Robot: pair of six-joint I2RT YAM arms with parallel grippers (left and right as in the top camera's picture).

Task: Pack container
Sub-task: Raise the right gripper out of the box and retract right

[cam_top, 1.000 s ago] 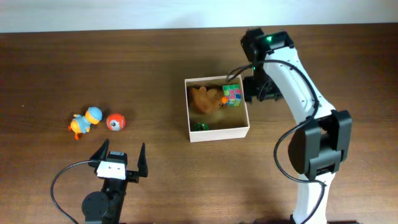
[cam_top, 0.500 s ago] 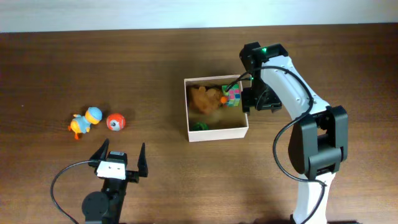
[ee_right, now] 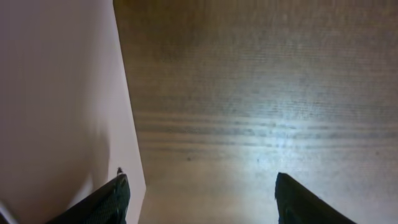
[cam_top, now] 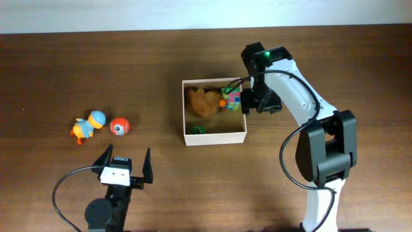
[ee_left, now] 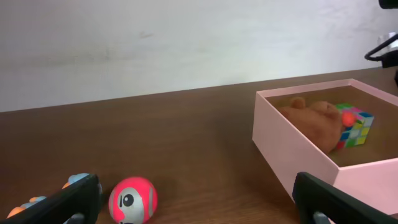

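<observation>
Right gripper point(ee_right: 200, 196) spread wide, gripping nothing, one finger against the outer right wall of the box point(cam_top: 215, 136), central on the table point(cam_top: 77, 64). Looks light and thin-walled, should slide easily; pinch a wall rim gently.

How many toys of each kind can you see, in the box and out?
Brown plush toy: 1
Colourful puzzle cube: 1
Small green toy: 1
Small orange piece (maybe part of the plush): 1
Red ball: 1
Duck toy: 1
Total: 6, with 4 in the container
</observation>
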